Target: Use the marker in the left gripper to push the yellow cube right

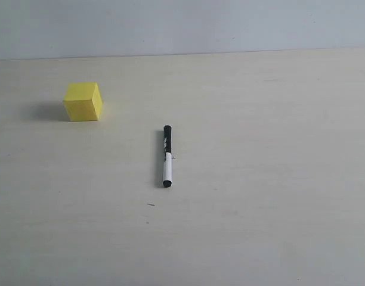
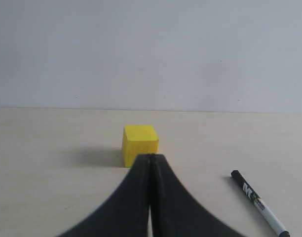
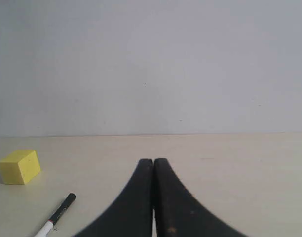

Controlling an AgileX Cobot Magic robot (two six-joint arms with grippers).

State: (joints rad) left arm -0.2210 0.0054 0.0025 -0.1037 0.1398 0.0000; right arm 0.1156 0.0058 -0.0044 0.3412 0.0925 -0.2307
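Closest to the left wrist camera, the left gripper (image 2: 150,159) is clenched on nothing. Its two black fingers (image 2: 124,210) press together along their length, and the tips point toward the cube (image 2: 139,144). The right gripper (image 3: 153,162) looks the same in its own wrist view, shut flat and empty.

The marker (image 1: 167,156) lies loose on the pale counter (image 1: 278,190), and neither gripper holds it. In the exterior view it rests near the middle and runs almost straight away from the camera. Its black end is nearest, then the white barrel, then the printed label and the black cap at the far end. A small dark speck (image 1: 151,204) marks the counter just nearer than the marker.

Farther back and well to the left of the marker, the bright yellow cube sits flat on the counter. Its shadow (image 1: 42,111) falls to the left. In the left wrist view the cube is in line beyond the fingertips, which overlap its lower edge, while in the exterior view it stands alone.

A plain pale wall (image 1: 182,24) rises behind everything.
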